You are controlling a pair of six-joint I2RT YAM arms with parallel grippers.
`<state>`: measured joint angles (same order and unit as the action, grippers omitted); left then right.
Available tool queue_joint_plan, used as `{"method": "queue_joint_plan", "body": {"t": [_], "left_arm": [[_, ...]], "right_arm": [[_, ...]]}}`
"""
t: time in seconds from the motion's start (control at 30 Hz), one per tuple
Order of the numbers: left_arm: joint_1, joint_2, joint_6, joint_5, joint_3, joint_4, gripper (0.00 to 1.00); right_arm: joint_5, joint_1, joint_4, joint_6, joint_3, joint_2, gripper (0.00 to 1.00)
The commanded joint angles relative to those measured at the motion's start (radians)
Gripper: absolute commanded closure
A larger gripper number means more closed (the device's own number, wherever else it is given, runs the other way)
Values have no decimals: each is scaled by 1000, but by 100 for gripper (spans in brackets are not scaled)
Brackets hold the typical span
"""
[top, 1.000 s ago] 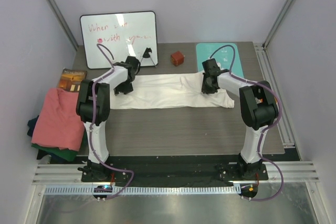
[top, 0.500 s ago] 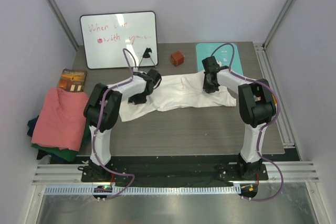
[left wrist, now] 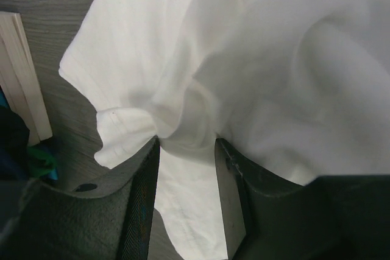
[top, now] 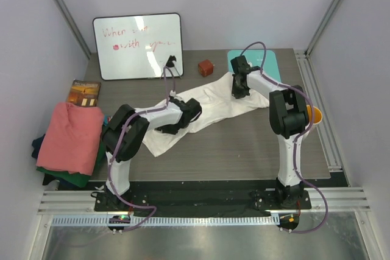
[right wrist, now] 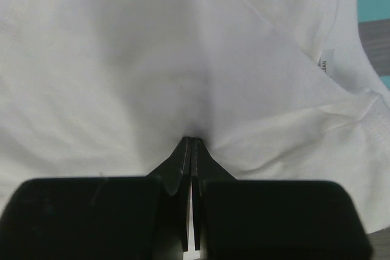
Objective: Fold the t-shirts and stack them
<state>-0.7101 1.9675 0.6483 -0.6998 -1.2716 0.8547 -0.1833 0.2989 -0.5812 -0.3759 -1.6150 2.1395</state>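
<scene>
The large white t-shirt (top: pixel 216 105) lies crumpled in a diagonal band across the table, its near-left end by the left arm. My left gripper (top: pixel 190 114) sits near that end, fingers closed around a thick bunch of white cloth (left wrist: pixel 186 141). My right gripper (top: pixel 236 92) is at the shirt's far right part, shut on a pinched fold (right wrist: pixel 192 139). A salmon-pink t-shirt (top: pixel 70 135) lies on the pile at the left edge, over a dark green one (top: pixel 73 178) and a navy one (top: pixel 38 147).
A whiteboard (top: pixel 138 45) leans at the back left, with a red cube (top: pixel 206 67) and a teal mat (top: pixel 268 65) to its right. A brown book (top: pixel 84 92) lies behind the shirt pile. An orange object (top: pixel 314 114) shows beside the right arm.
My left gripper has swept right and nearer, dragging the shirt's left end so the flat shirt now lies bunched and diagonal. The right gripper closed on the cloth and shifted slightly back.
</scene>
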Motion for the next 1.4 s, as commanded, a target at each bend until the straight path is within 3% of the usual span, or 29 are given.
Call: {"method": "queue_joint_plan", "body": {"t": [0.0,0.23,0.5,0.77,1.07,1.17,1.37], "left_arm": [[-77,73,76,204,81,0,56],[-179,91,60,221,26,1,55],[-278,133,27,247,-28,-6,55],[-338,156,24,292,-67,-37,54],[-370,209,4,356,-153,-71,55],[-381,220,16,358,-147,-68,56],[-394,195,24,347,-91,-72,56]], "right_arm": [[-38,-3,-35,22,-133,91,94],[-51,-33,-124,19,-405,237,77],[-32,-55,-128,26,-470,247,65],[-36,-79,-128,29,-523,266,62],[-34,-84,-9,34,-252,-116,58],[-68,-86,7,25,-87,-223,57],[-81,-90,46,29,15,-188,57]]}}
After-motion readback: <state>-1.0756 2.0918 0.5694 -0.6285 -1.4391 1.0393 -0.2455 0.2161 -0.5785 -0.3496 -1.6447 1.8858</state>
